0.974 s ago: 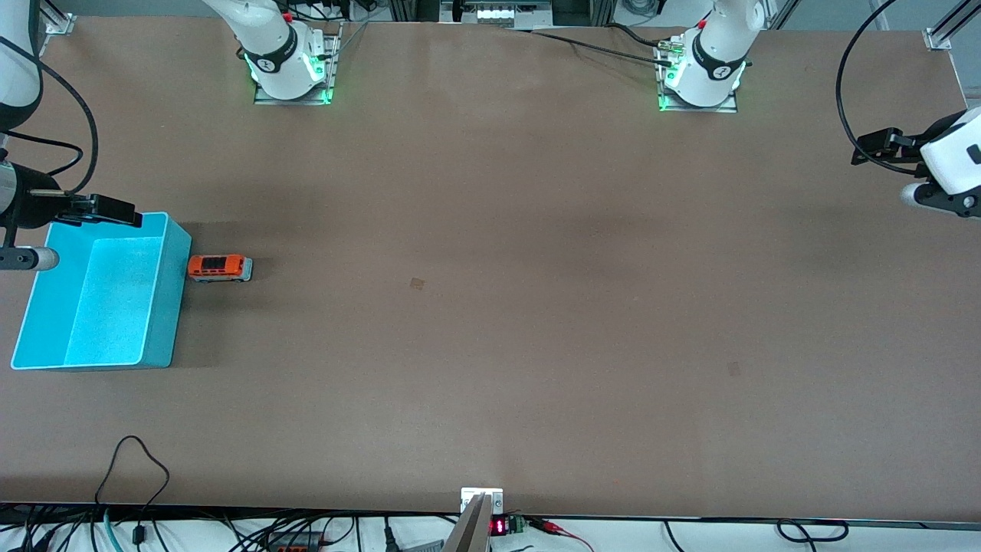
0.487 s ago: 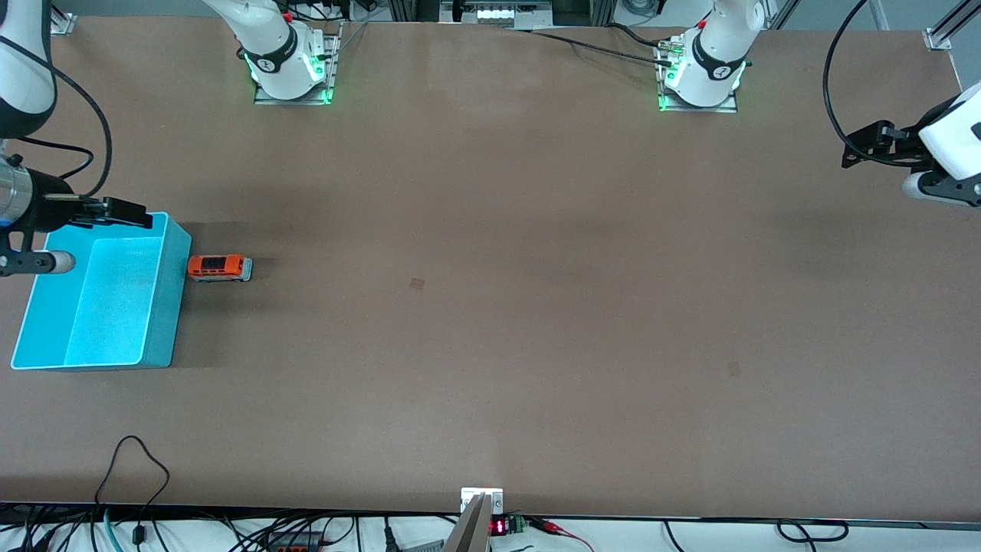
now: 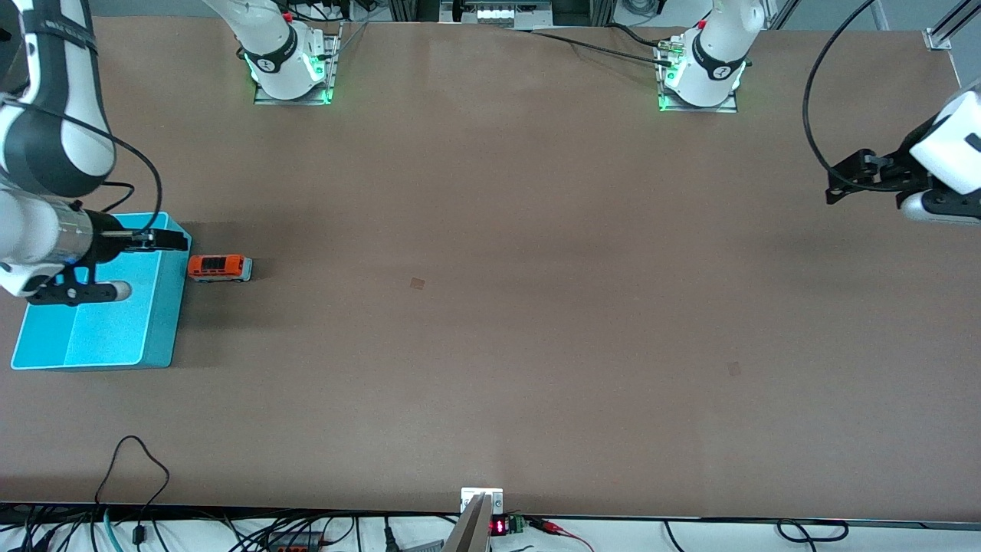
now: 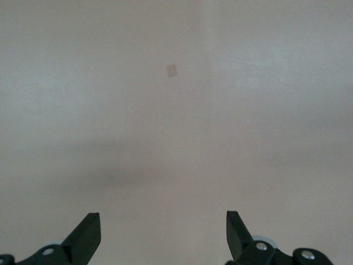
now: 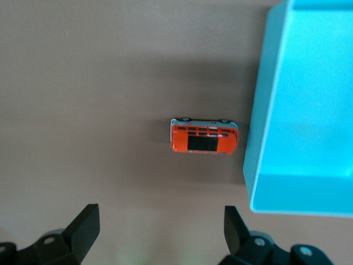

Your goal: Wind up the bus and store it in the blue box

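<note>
The small orange bus (image 3: 219,267) stands on the table beside the blue box (image 3: 107,330), toward the right arm's end. My right gripper (image 3: 175,241) is open and empty, up over the box's wall that faces the bus. In the right wrist view the bus (image 5: 204,136) lies close to the outer wall of the blue box (image 5: 259,138), ahead of my right gripper (image 5: 160,226), whose jaws stand wide apart. My left gripper (image 3: 839,180) is open and empty over bare table at the left arm's end; the left wrist view shows it (image 4: 162,232) above bare table only.
The blue box holds nothing. Two small tan patches (image 3: 417,283) (image 3: 733,369) mark the brown table; one shows in the left wrist view (image 4: 172,70). Cables run along the table's edge nearest the front camera.
My right arm has swung from the table's end over the blue box toward the bus. My left gripper has shifted a little toward the table's middle. The bus and box have not moved.
</note>
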